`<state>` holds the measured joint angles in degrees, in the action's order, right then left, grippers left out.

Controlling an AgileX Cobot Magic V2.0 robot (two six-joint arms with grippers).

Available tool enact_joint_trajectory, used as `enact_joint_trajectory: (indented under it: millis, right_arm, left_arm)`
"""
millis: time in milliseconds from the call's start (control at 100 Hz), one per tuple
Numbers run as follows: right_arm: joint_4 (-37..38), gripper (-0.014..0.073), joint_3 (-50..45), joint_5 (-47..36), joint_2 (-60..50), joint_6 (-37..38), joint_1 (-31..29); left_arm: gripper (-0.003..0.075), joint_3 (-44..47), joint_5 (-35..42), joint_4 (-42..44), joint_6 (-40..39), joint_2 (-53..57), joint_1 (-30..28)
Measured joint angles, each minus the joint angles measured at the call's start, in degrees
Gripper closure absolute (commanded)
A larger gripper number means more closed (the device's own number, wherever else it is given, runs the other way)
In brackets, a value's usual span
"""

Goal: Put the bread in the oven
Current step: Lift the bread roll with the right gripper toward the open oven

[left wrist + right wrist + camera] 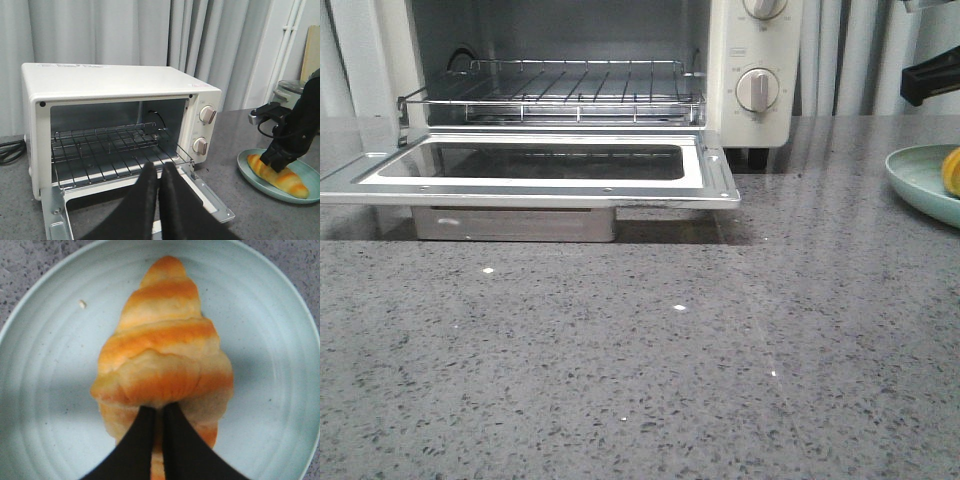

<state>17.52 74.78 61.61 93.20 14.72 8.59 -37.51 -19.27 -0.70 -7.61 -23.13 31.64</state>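
Observation:
The oven [750, 70] stands at the back left with its door [535, 165] dropped open and the wire rack [560, 95] bare; it also shows in the left wrist view [120, 95]. The bread [165, 355], golden with paler stripes, lies on a pale green plate [45, 390] at the right; it also shows in the left wrist view [280, 175], and only its edge shows in the front view [952, 172]. My right gripper [159, 410] is down on the bread, its jaws pinched narrowly into the top. My left gripper [159, 167] is shut and empty, in front of the open door.
The plate [920, 180] sits at the right edge of the grey speckled counter [640, 360]. Grey curtains [125, 30] hang behind the oven. A black cable [7, 150] lies to the oven's left. A round container [290, 90] stands behind the plate.

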Motion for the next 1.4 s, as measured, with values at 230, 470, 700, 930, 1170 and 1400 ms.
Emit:
enact_joint_trajectory:
  millis: [230,470,700,930,1170,1400]
  right_arm:
    - [0.0,0.0667,0.4,2.6,-3.8,-0.1,1.3]
    - [-0.3,0.0667,4.1,8.7,-10.7,-2.6,6.0]
    - [-5.6,0.0667,7.5,9.6,-15.4,-6.0,12.9]
    - [-6.3,0.0667,9.0,10.0,-16.1,-7.4,23.6]
    - [-7.0,0.0667,9.4,10.1,-15.9,-8.4,33.8]
    - [-7.0,0.0667,16.6,10.5,-9.4,-11.2,37.4]
  left_arm:
    - [0.0742,-3.9,-4.6,2.4,0.0,0.0,0.0]
    - [0.0742,-5.0,-6.8,2.9,0.0,1.6,0.0]
    - [0.0742,-5.2,-7.7,5.6,0.0,5.3,-0.5]
    - [0.0742,-5.2,-13.3,6.9,0.0,6.3,-6.9]
    - [0.0742,-5.2,-14.0,6.6,0.0,7.3,-12.2]
    - [0.0742,-5.2,-14.0,6.3,0.0,7.4,-12.5]
